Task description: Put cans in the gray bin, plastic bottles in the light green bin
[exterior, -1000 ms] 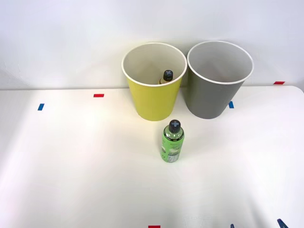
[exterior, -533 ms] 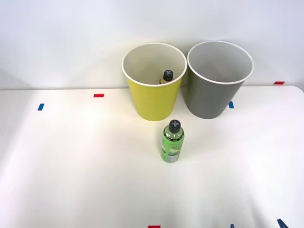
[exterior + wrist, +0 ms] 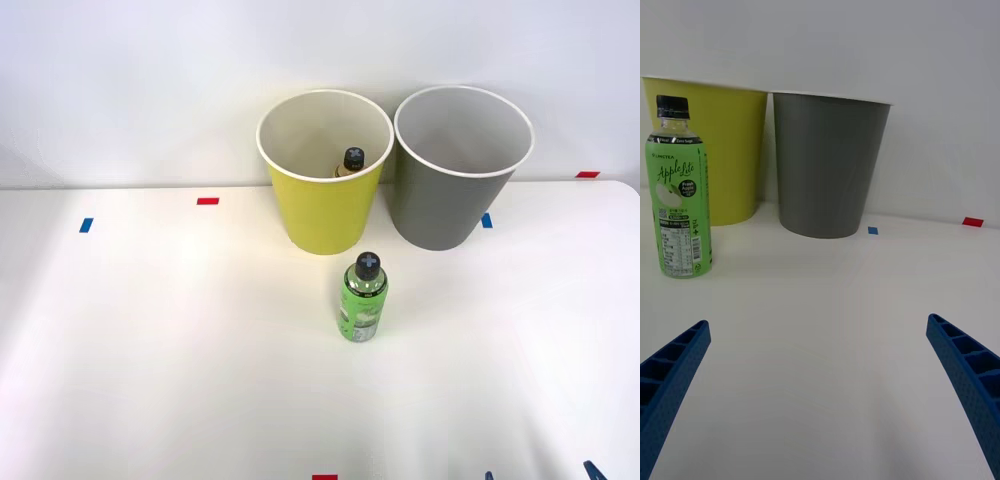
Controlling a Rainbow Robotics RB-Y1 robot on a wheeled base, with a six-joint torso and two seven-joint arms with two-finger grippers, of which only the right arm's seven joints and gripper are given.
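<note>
A white desk [image 3: 180, 340] spreads across the front view and meets a plain white wall [image 3: 130, 80] behind it; small tape marks lie flat on its surface: a red mark [image 3: 207, 201] toward the left rear, a blue mark [image 3: 86, 225] further left, another red mark [image 3: 587, 174] at the far right rear, a blue mark [image 3: 487, 220] right of centre, and a red mark [image 3: 324, 477] at the near edge.

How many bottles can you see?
2. One green bottle stands upright on the table in front of the light green bin. Another bottle sits inside that bin, mostly hidden. More could hide in the bins.
</note>
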